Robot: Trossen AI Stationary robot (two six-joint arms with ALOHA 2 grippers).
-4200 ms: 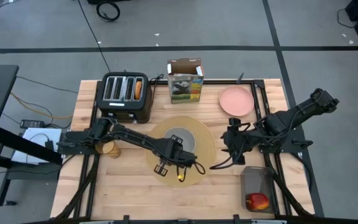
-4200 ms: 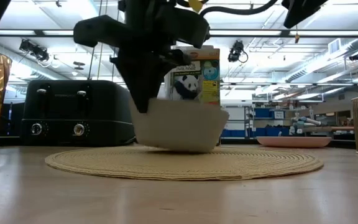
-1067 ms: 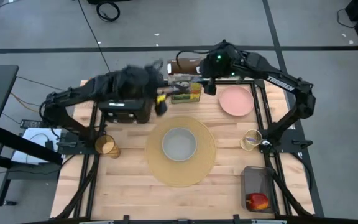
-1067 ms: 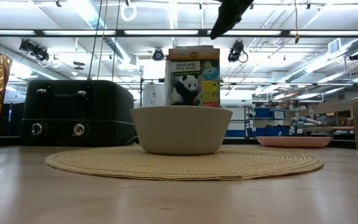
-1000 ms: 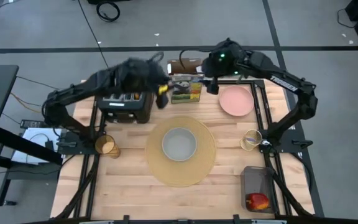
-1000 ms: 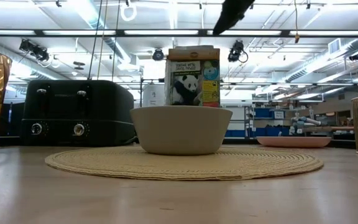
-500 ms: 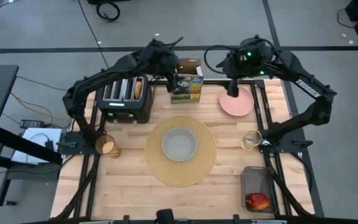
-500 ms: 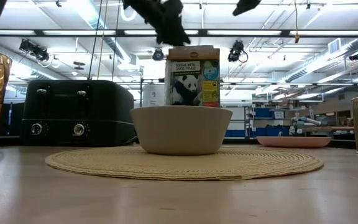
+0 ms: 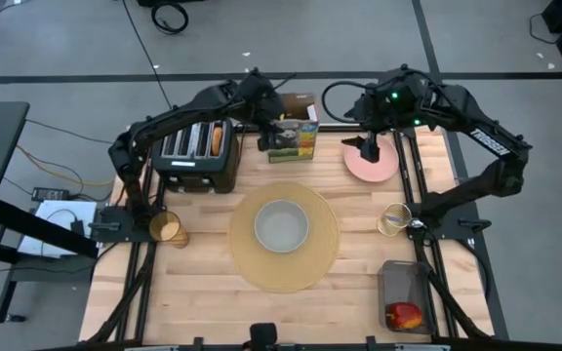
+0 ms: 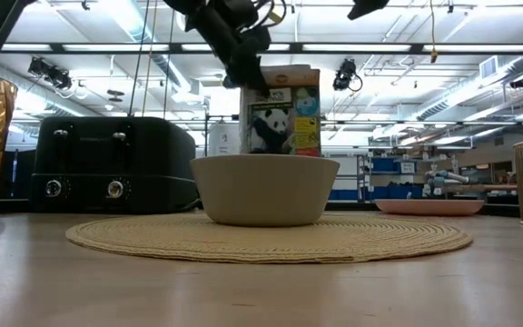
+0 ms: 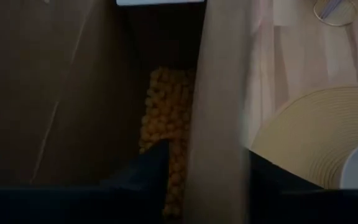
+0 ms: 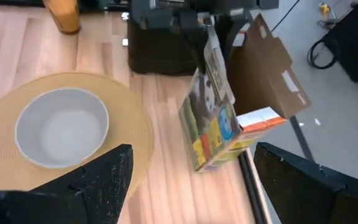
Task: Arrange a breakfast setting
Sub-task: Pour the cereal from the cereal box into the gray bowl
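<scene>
Item: large round tan placemat (image 9: 283,236), woven in ribbed rings, at the middle of the slatted wooden table (image 9: 213,292); on its centre a pale grey bowl (image 9: 281,226), smooth and round.

Item: pink plate (image 9: 383,166), flat, at two o'clock from the bowl; the right gripper (image 9: 367,148) hangs over its far-left rim with both dark fingers spread wide, as its own wrist view shows, holding nothing.

Item: amber translucent cup (image 9: 168,230), faceted, at nine o'clock from the bowl; red apple (image 9: 404,316) in a clear bin (image 9: 403,294) at four o'clock; round bread piece (image 9: 217,139) upright in a slot of the glossy black toaster (image 9: 197,152) at eleven o'clock.

Item: panda cereal box (image 9: 292,128), printed card, top flaps open, at twelve o'clock from the bowl; the left gripper (image 9: 267,124) is at its left top edge.

We note that only the left wrist view looks down inside the box, showing yellow cereal balls (image 11: 166,124); there one dark finger appears to lie inside the wall and one outside, so we take the pincer as closing on the box wall, though the view is dim.

The low view alone shows the bowl's curved side profile.
</scene>
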